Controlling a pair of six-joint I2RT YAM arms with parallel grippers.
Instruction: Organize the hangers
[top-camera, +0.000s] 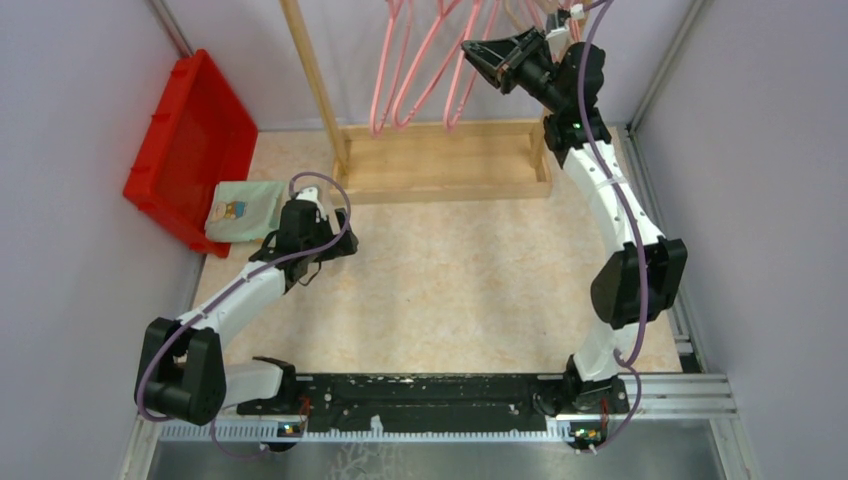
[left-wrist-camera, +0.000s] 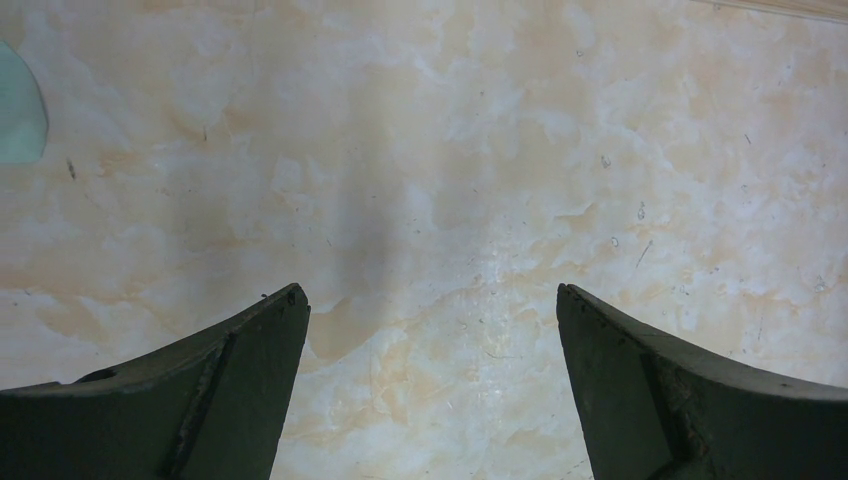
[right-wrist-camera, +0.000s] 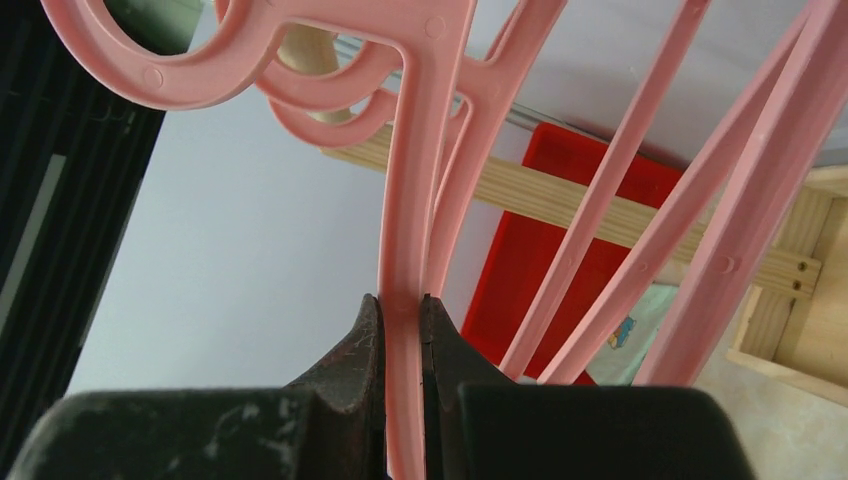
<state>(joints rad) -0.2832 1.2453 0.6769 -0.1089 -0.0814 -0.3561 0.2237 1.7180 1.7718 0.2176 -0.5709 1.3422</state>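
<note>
- The right gripper (right-wrist-camera: 402, 305) is clamped on the flat side arm of a pink hanger (right-wrist-camera: 410, 190), away from its hook. Only the right wrist view shows this grip.
- In the top view, the right gripper (top-camera: 482, 55) is raised to the other hangers (top-camera: 412, 75). They dangle in a bunch from the wooden rack (top-camera: 440, 160) at the far edge.
- The right wrist view alone shows the hooks curling over a pale rod (right-wrist-camera: 300, 45).
- The left gripper (left-wrist-camera: 430, 300) is spread wide and holds nothing. It is over the bare marbled table (left-wrist-camera: 450, 150).
- In the top view it (top-camera: 305, 212) sits low, near a green cloth (top-camera: 245, 210) that hangs out of a red bin (top-camera: 190, 130).
- The cloth carries a small cartoon print. Any lettering on it is too small to read.
</note>
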